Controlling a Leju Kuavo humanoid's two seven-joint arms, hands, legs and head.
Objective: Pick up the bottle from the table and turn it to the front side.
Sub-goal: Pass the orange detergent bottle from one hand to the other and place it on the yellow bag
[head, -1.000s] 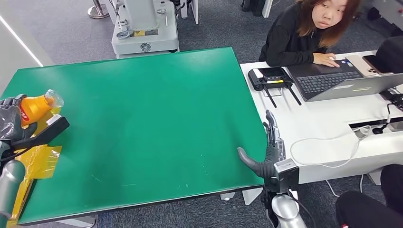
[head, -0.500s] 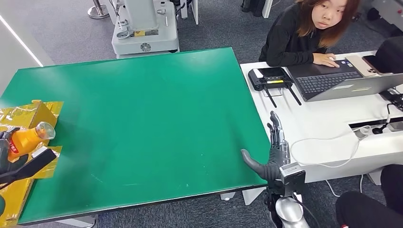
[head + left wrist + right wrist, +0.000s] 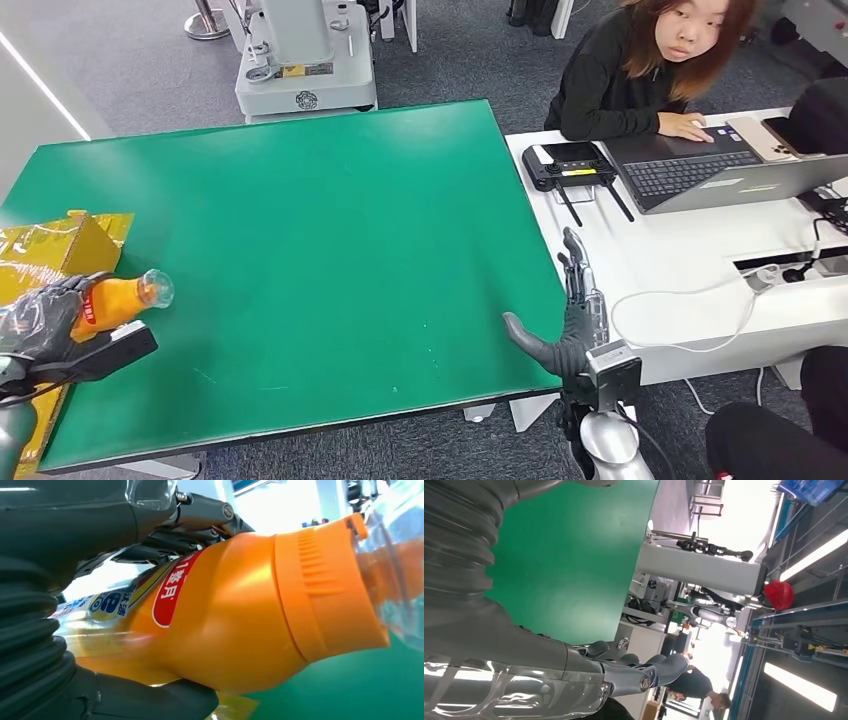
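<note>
My left hand [image 3: 45, 322] grips an orange bottle [image 3: 118, 300] above the near left corner of the green table [image 3: 300, 240]. The bottle lies almost level, its clear cap [image 3: 157, 288] pointing right. In the left wrist view the bottle [image 3: 230, 615] has an orange collar, a clear cap [image 3: 395, 565] and a red label, with the fingers [image 3: 165, 535] wrapped over its body. My right hand [image 3: 565, 325] stands at the table's near right edge, fingers stretched out and holding nothing; the right wrist view shows that hand [image 3: 589, 670] beside the green top.
A yellow foil-wrapped box [image 3: 50, 250] lies on the table's left edge behind my left hand. A person sits at the white desk [image 3: 680, 250] on the right with a laptop [image 3: 720, 170] and a black controller [image 3: 570, 160]. A white machine base [image 3: 305, 60] stands beyond the table.
My left hand has carried the bottle down and toward me, then slightly right, and tipped it flatter with the cap pointing right. The right hand has barely moved.
</note>
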